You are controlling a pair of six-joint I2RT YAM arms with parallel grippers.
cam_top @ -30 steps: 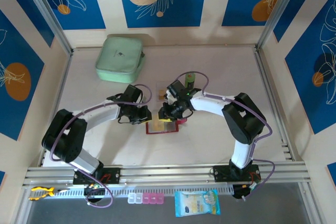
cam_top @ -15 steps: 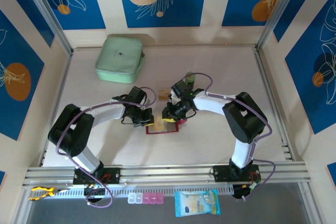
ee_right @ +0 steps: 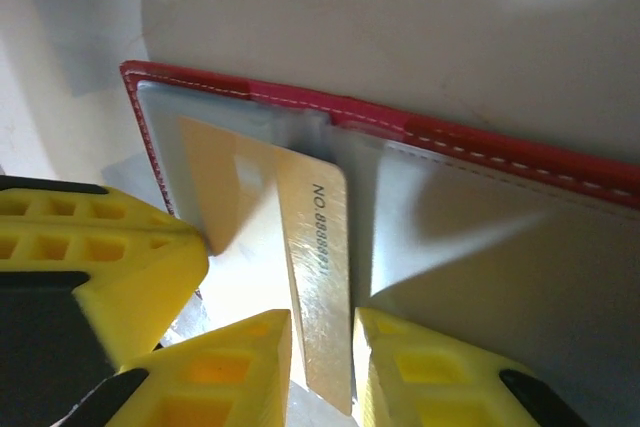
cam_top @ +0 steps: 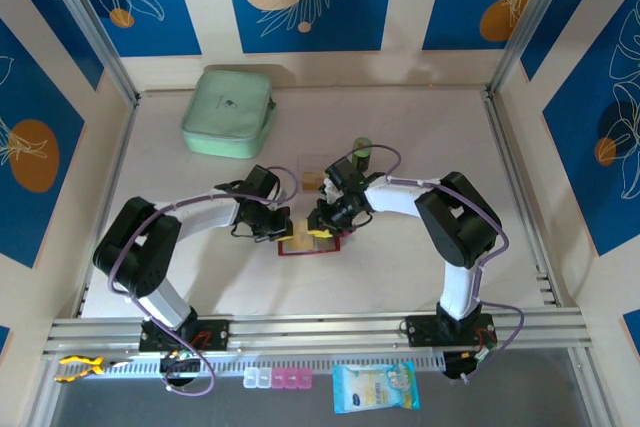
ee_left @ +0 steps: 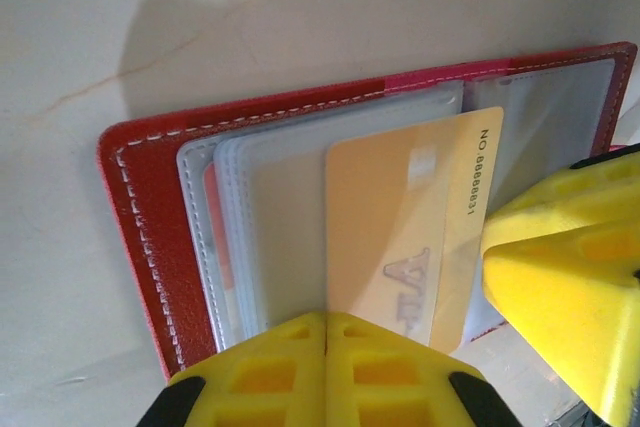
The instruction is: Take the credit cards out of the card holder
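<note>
The dark red card holder [cam_top: 298,248] lies open on the table between both arms, its clear sleeves [ee_left: 280,197] facing up. A yellowish credit card [ee_left: 405,217] sticks partway out of a sleeve, its free end tilted up. My right gripper [ee_right: 322,352] is partly open around that card [ee_right: 318,247], one finger on each side. My left gripper [ee_left: 326,332] is shut, its tips resting on the sleeves at the holder's [ee_left: 140,217] edge, beside the card. In the top view the left gripper [cam_top: 282,230] and right gripper [cam_top: 322,225] nearly touch over the holder.
A mint-green zip case [cam_top: 230,112] sits at the back left. A clear plastic rectangle [cam_top: 313,173] and a small green cylinder [cam_top: 361,148] lie just behind the holder. The metal rail [cam_top: 320,329] runs along the near edge.
My left gripper closed over the holder's left side. The right gripper shifted slightly with the card between its open fingers.
</note>
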